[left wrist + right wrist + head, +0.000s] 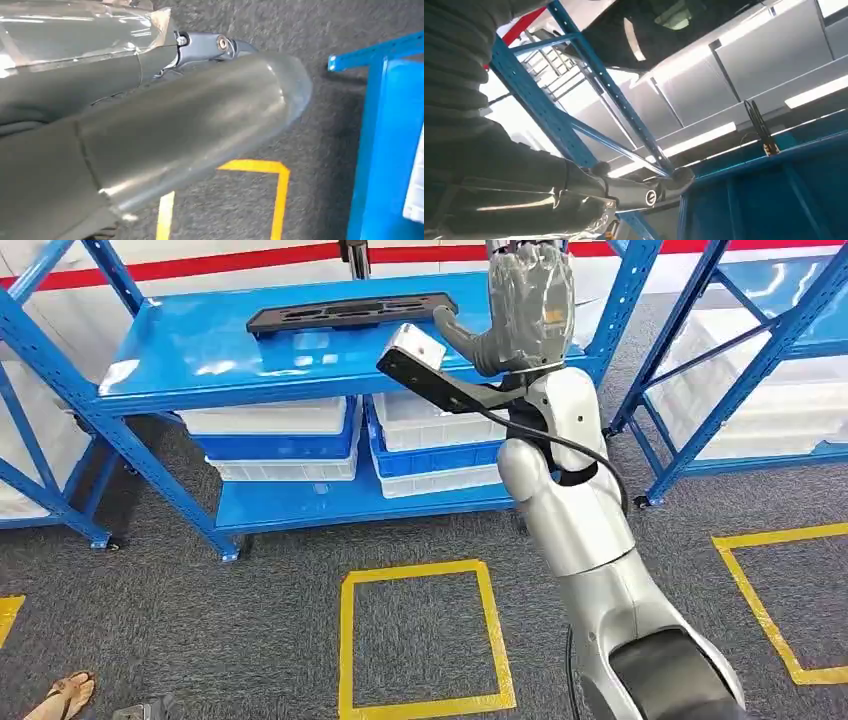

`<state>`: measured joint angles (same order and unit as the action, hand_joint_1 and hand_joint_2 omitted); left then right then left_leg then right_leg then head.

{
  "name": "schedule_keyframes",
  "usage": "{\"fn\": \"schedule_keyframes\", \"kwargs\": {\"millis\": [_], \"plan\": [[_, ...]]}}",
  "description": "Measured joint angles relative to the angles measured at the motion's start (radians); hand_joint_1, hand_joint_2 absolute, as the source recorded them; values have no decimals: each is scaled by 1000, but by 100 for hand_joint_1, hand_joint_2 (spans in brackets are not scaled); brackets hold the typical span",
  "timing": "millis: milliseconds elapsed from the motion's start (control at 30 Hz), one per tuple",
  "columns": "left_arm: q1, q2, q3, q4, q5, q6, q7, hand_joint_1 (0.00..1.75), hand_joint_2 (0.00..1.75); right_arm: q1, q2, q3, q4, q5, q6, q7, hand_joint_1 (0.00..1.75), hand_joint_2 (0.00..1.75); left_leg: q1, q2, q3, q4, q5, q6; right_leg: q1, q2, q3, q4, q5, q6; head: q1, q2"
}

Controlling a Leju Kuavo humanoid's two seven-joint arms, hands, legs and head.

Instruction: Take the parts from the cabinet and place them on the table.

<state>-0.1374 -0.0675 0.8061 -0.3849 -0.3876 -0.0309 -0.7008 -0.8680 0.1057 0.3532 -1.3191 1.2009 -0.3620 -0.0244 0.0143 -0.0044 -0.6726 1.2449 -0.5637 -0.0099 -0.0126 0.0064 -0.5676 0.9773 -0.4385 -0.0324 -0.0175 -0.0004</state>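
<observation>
A long flat black part (pixel 350 312) lies on the top shelf of the blue cabinet (pixel 200 360). My right arm is raised in front of the shelf, with my right hand (pixel 530 305) just beyond the part's right end. Its back faces me, the thumb (pixel 455 332) reaches toward the part without touching it, and the fingers point up past the frame's edge. Nothing is in that hand. In the right wrist view the thumb (pixel 634 192) sticks out beside a blue upright (pixel 609 90). My left hand (pixel 200 115) hangs low over the carpet; how its fingers lie is unclear.
White and blue bins (pixel 430 440) are stacked on the cabinet's lower shelf. Another blue rack (pixel 760 350) with white bins stands to the right, and a third (pixel 40 440) to the left. Yellow tape squares (pixel 425 640) mark the grey carpet. A person's sandalled foot (pixel 65 695) is at the lower left.
</observation>
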Motion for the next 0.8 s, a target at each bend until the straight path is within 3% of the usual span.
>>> {"fn": "schedule_keyframes", "kwargs": {"millis": [33,100,133,200,267,367,433,467,500,533,567,600,633,667,733,767,800], "plan": [[1,0,0,1,-6,7,0,0,0,5,-1,0,2,0,0,0,0,175,4,1,-50,55,-18,-6,0,2,9,0,-9,2,0,0],[1,-1,0,4,-25,24,0,0,0,13,-1,0,3,2,0,2,0,175,8,2,-75,37,6,-8,0,5,28,1,-25,6,0,0],[0,-1,-1,4,-31,29,0,0,0,16,-1,0,3,2,0,2,0,175,9,3,-57,-42,61,-8,-1,5,48,0,-38,9,0,0],[1,-1,-1,4,-33,31,0,0,0,16,-1,0,3,3,0,2,0,175,9,6,-5,-221,206,2,-1,5,77,-2,-64,17,-1,0],[-1,-2,-2,5,-33,29,0,0,0,14,0,0,8,6,0,2,0,175,-4,13,5,-252,184,17,6,7,84,-4,-78,32,0,0],[-3,-3,-2,4,-31,25,0,0,0,12,0,2,10,8,0,2,0,175,-9,11,31,-261,186,38,16,7,95,8,-73,51,3,0],[-3,-3,-2,4,-31,21,0,0,0,11,1,2,10,8,0,2,0,175,-6,8,54,-276,178,55,10,4,8,137,-51,59,1,0],[-3,-3,-2,4,-31,20,0,0,0,11,-2,2,12,8,1,2,0,175,-6,7,61,-277,169,62,10,4,-53,223,-56,57,3,0],[-2,-3,-2,4,-31,20,0,0,0,15,-5,2,16,9,1,2,0,175,-6,5,72,-277,155,63,10,4,-108,288,-87,53,2,0],[-1,-3,-2,4,-31,20,0,0,0,19,-10,2,20,9,1,2,0,175,-6,1,84,-277,145,63,10,4,-149,326,-126,41,3,0],[0,-4,-2,5,-31,20,0,0,0,22,-13,2,24,9,1,2,0,175,-7,-3,98,-277,134,63,10,4,-172,331,-142,40,3,0],[0,-4,-2,5,-31,20,0,0,0,22,-15,2,27,9,1,2,0,175,-8,-6,112,-277,122,61,10,4,-178,304,-140,44,4,0],[1,-4,-2,5,-31,20,0,0,0,22,-16,2,29,9,1,2,0,175,-8,-8,130,-277,109,59,9,4,-168,244,-115,56,4,0],[1,-4,-2,5,-31,20,0,0,0,21,-16,2,30,9,0,2,0,175,-8,-10,150,-277,96,56,9,3,-146,159,-68,67,4,0],[0,-5,-2,6,-31,20,0,0,0,20,-19,2,35,9,0,1,0,175,-14,-11,176,-272,68,47,12,-7,-119,6,69,79,7,0],[1,-5,-2,6,-31,20,0,0,0,20,-19,2,37,9,0,1,0,175,-16,-12,182,-274,49,42,12,-11,-111,7,68,55,5,0],[-1,-5,-2,6,-30,20,0,0,0,22,-17,2,38,9,0,1,0,175,-22,-9,186,-273,37,38,10,-9,-97,8,73,49,0,0]]}}
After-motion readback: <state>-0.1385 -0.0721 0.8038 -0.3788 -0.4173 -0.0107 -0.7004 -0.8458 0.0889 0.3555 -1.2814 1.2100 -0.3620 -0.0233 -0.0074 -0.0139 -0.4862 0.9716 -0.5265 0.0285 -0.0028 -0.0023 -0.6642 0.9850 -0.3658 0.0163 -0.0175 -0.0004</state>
